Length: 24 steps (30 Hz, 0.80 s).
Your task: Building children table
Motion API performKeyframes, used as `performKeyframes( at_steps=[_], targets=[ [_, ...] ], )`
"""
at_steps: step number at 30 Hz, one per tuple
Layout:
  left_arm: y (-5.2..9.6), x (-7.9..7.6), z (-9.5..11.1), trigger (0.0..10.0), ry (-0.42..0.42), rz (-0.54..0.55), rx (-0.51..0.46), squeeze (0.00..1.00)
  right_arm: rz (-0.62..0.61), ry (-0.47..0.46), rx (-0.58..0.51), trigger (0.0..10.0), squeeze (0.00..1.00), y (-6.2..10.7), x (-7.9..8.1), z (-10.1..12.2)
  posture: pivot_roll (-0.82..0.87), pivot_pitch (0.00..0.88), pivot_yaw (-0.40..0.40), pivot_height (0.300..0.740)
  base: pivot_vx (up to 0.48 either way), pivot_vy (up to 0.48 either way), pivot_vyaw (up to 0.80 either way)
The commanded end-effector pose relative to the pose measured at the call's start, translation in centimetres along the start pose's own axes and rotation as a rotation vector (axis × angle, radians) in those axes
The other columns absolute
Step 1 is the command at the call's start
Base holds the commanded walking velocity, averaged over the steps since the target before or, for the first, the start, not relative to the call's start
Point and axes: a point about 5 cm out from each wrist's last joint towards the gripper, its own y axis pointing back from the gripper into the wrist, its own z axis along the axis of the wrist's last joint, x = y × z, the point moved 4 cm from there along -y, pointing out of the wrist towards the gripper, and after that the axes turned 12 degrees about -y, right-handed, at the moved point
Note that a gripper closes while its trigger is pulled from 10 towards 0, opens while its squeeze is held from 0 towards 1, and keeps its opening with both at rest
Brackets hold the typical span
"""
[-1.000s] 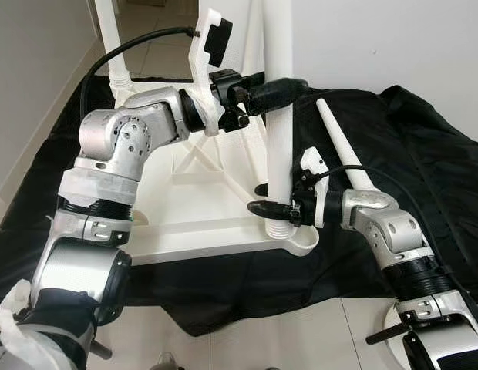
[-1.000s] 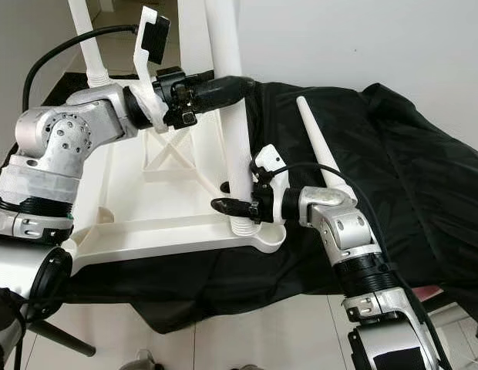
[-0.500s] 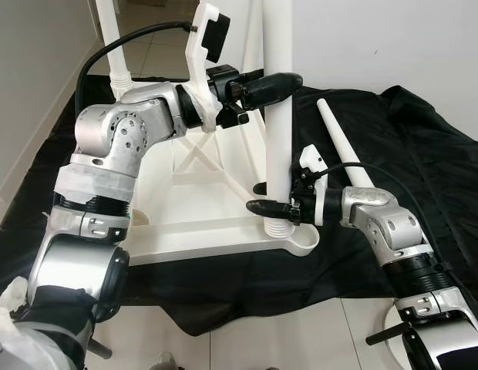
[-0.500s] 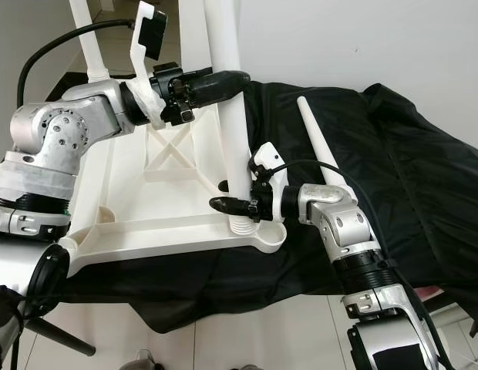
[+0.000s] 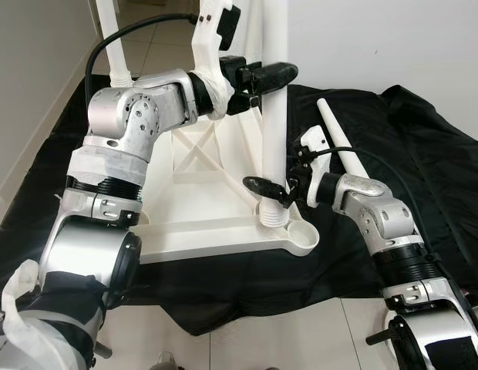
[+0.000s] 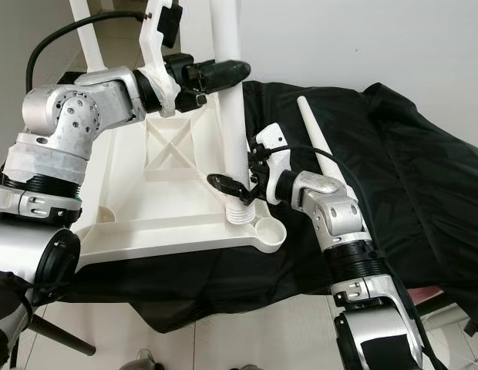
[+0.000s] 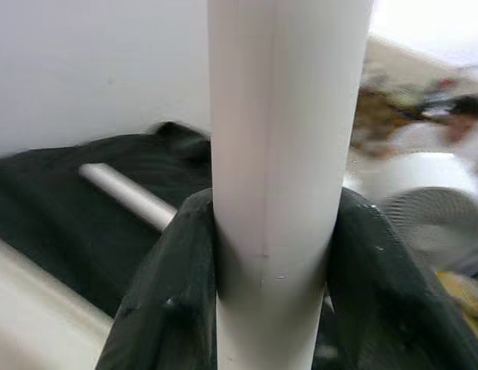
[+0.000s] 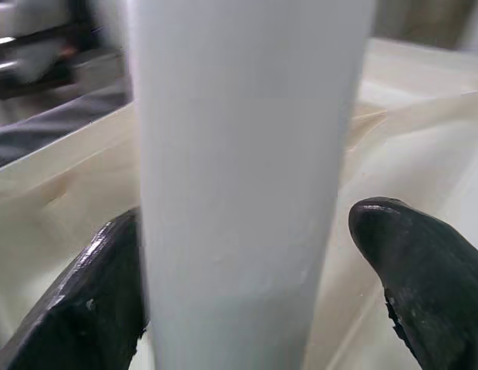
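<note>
The white plastic tabletop (image 5: 200, 223) lies upside down on a crumpled black cloth (image 5: 424, 162), its ribbed underside showing moulded cross-braces and a round cup-shaped socket (image 5: 303, 233) at the near corner. A smooth, round white leg (image 5: 274, 116) stands upright just beside that empty socket, at about its ten o'clock, its ridged threaded foot near the tabletop.

The left gripper (image 5: 281, 73) is high on the leg, its two glossy black fingers (image 7: 169, 301) pressed against either side of the tube, pinching it; the wrist view shows both pads hugging the matte white shaft. The right gripper (image 5: 264, 187) is low down, close above the threaded end. One finger (image 8: 108, 285) lies against the leg, while the other (image 8: 412, 262) stands off from it with a gap between, so these fingers are spread around the tube rather than clamped.

A second tapered white leg (image 5: 343, 150) lies flat on the cloth at two o'clock of the socket, well apart from the tabletop. Another leg (image 5: 112, 42) stands at the far corner, toward eleven o'clock.
</note>
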Motion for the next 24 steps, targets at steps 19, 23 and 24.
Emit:
performKeyframes(
  at_steps=[19,23,24],
  targets=[
    [-3.3,-0.7,2.8,10.0,-0.227,0.298,0.022,0.00,-0.502,0.097,-0.192,10.0,0.00,-2.5,-0.2,0.7,0.01,0.066,-0.057,0.740,0.000,0.000,0.00],
    [-3.6,-0.9,3.1,10.0,-0.232,0.311,0.010,0.00,-0.606,0.064,-0.233,10.0,0.00,-2.4,-0.9,0.6,0.01,0.063,-0.063,0.740,0.000,0.000,0.00],
    [-3.7,-1.0,3.2,10.0,-0.236,0.312,0.009,0.00,-0.622,0.059,-0.240,10.0,0.00,-2.3,-1.1,0.7,0.02,0.060,-0.068,0.740,0.000,0.000,0.00]
  ],
)
